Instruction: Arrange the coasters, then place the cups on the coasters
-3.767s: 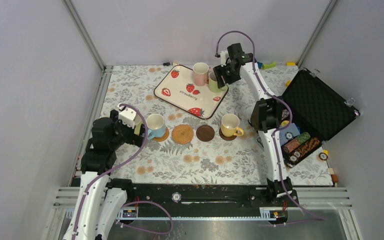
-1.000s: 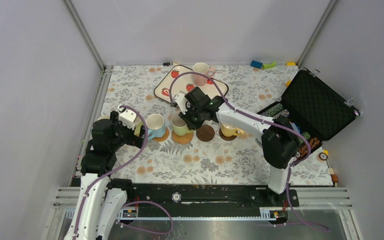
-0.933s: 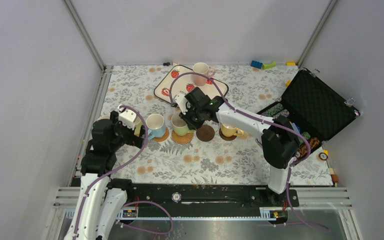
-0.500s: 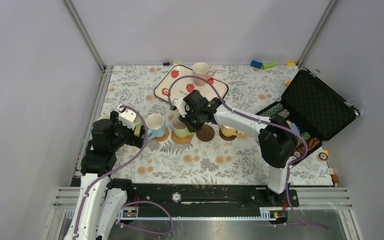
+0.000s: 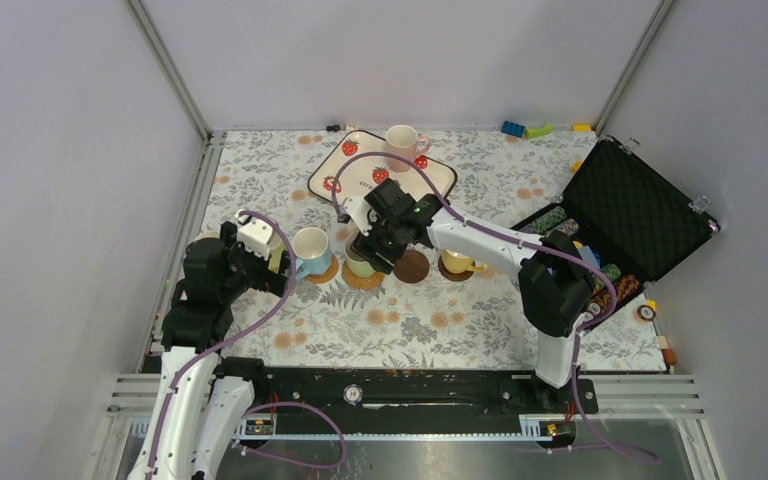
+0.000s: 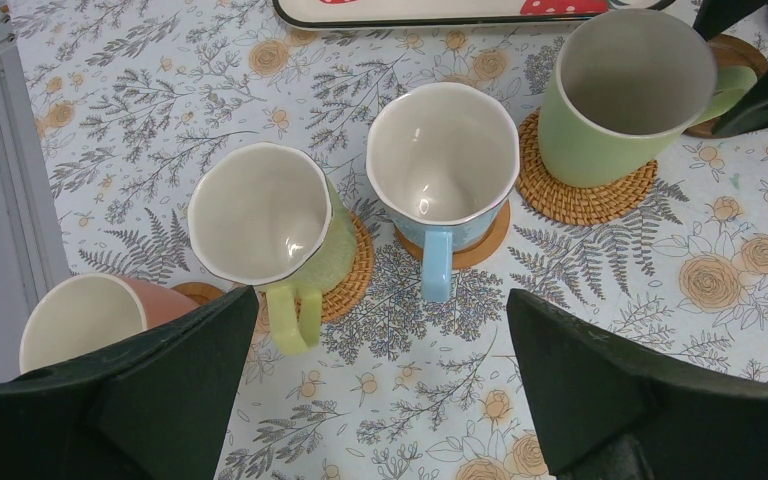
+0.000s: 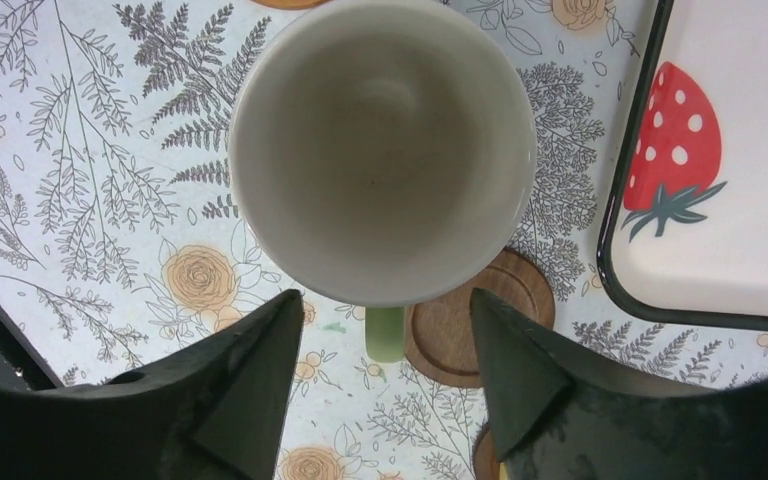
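My right gripper [image 7: 385, 305] stands open around the handle of a green cup [image 7: 380, 150], which sits upright on a woven coaster [image 6: 585, 195]. From above, the right gripper [image 5: 372, 250] hovers over that green cup [image 5: 356, 266]. Beside it lies a bare dark brown coaster [image 5: 412, 265], then a yellow cup [image 5: 457, 262] on another coaster. My left gripper [image 6: 380, 400] is open and holds nothing, short of a blue cup [image 6: 440, 165] on a tan coaster, a light green cup [image 6: 260, 215] on a woven coaster and a pink cup [image 6: 80, 315]. Another pink cup [image 5: 400, 140] stands on the tray.
The strawberry-print tray [image 5: 415, 195] lies behind the row of coasters. An open black case [image 5: 640, 210] with poker chips sits at the right. Small toy bricks [image 5: 525, 129] lie at the back edge. A metal rail [image 6: 5, 150] bounds the table's left side.
The right arm carried the green cup from the tray onto the woven coaster, then opened its jaws and let it go. The left arm has not moved.
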